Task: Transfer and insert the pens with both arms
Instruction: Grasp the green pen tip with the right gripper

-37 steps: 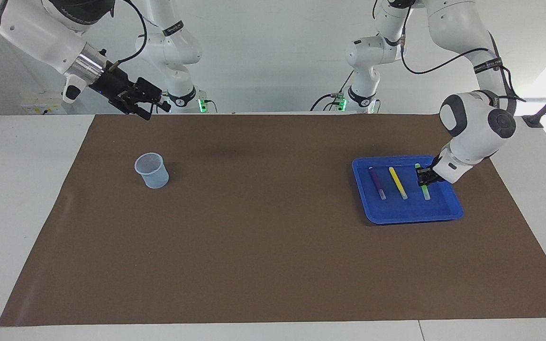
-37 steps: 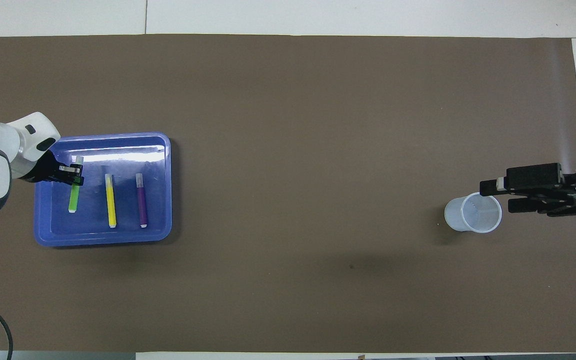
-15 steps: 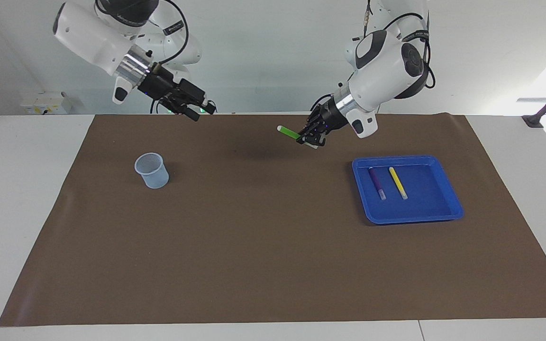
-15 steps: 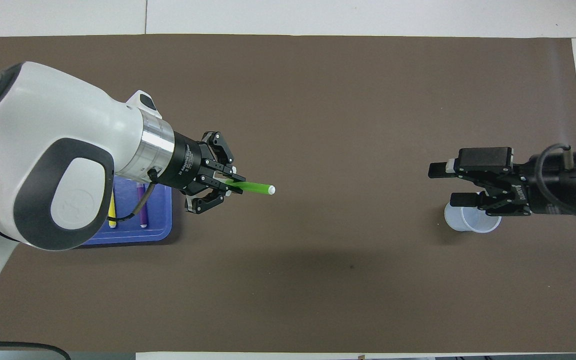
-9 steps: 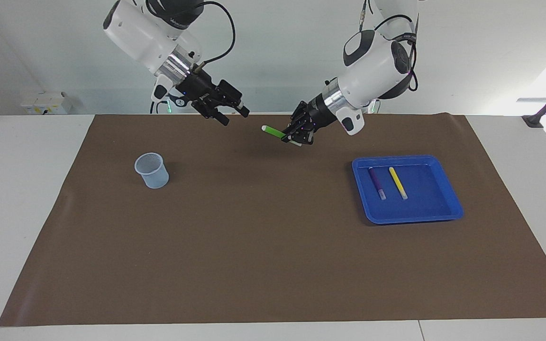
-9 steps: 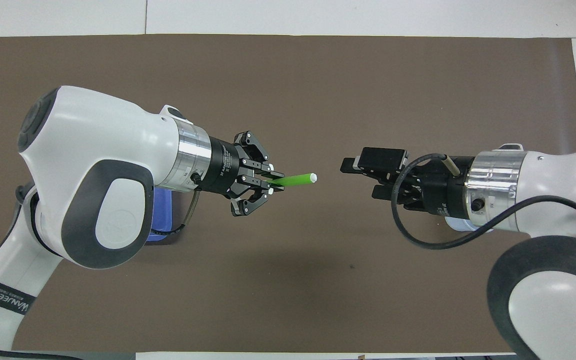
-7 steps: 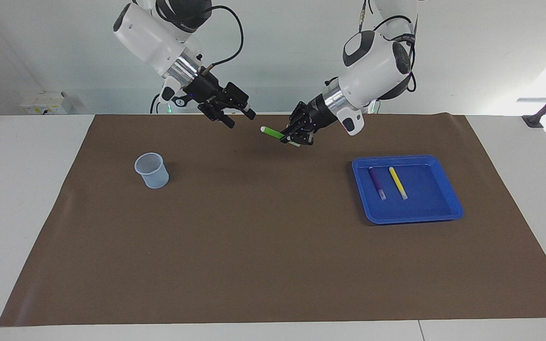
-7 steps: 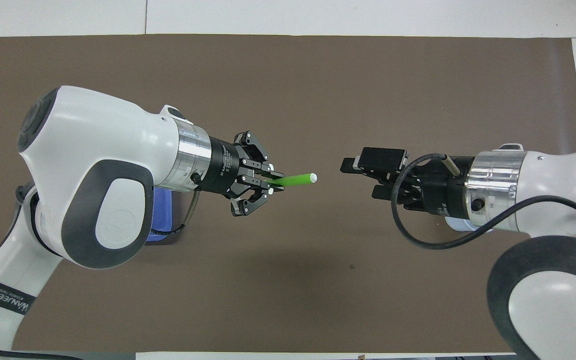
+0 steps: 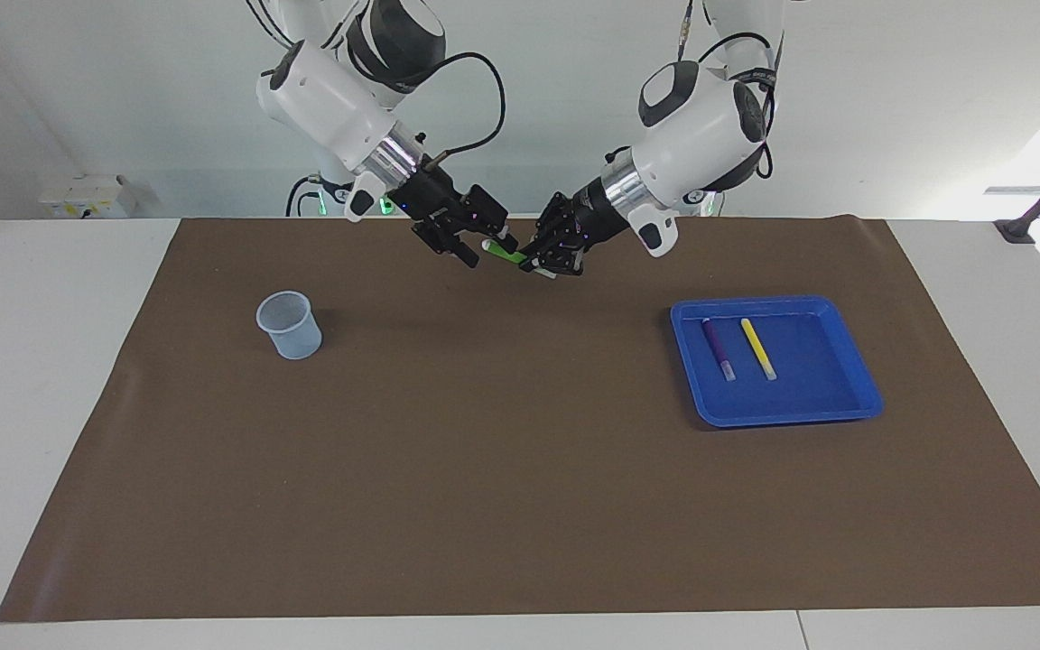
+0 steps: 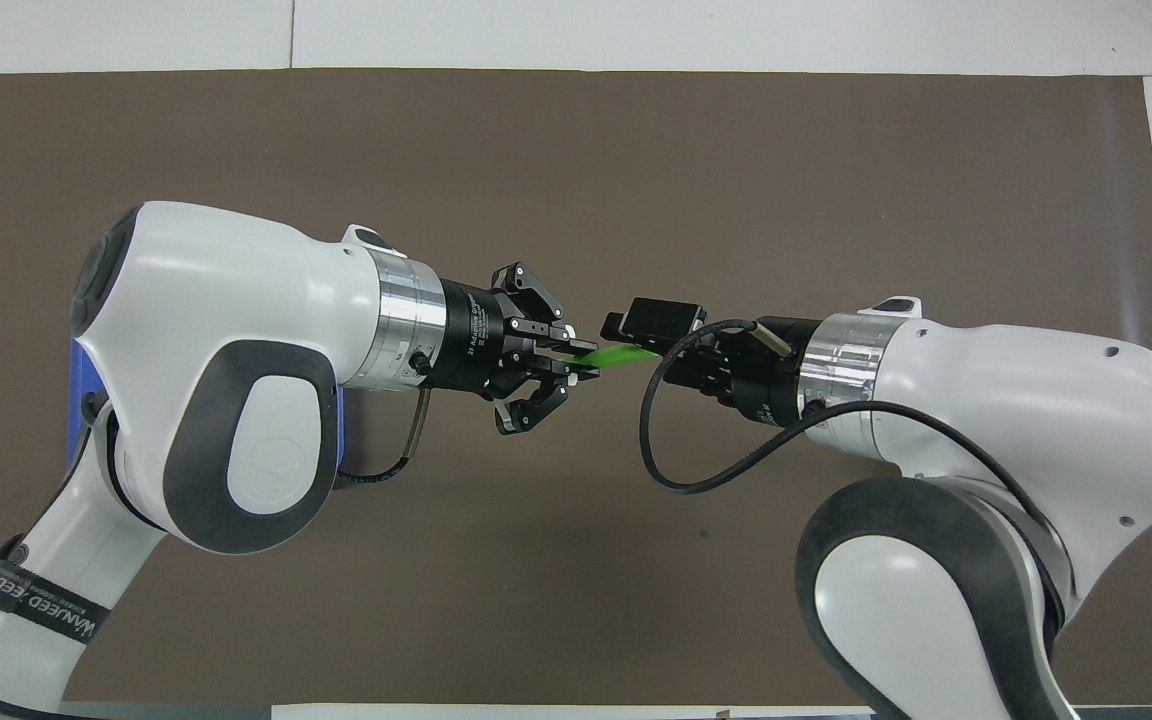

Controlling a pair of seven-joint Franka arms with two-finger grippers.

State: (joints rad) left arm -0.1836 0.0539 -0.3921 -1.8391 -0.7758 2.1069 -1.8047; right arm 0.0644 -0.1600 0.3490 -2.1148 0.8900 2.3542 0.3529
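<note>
My left gripper (image 9: 535, 260) (image 10: 579, 362) is shut on the green pen (image 9: 504, 253) (image 10: 620, 355), holding it at a clear slant, free end up, in the air over the mat's middle. The pen's free end points at my right gripper (image 9: 490, 250) (image 10: 633, 348), whose open fingers stand on either side of that end. I cannot see contact between those fingers and the pen. The purple pen (image 9: 717, 348) and the yellow pen (image 9: 757, 348) lie side by side in the blue tray (image 9: 854, 397) toward the left arm's end of the table.
A clear plastic cup (image 9: 288, 325) stands upright on the brown mat (image 9: 502, 469) toward the right arm's end; the right arm covers it in the overhead view. The green-lit bases of my two white arms stand at the robots' edge. Only a strip of the tray (image 10: 76, 400) shows from overhead.
The right arm has swung in from over the cup to the mat's middle, and its fingers now straddle the green pen's free end. The left gripper has edged toward it with the pen.
</note>
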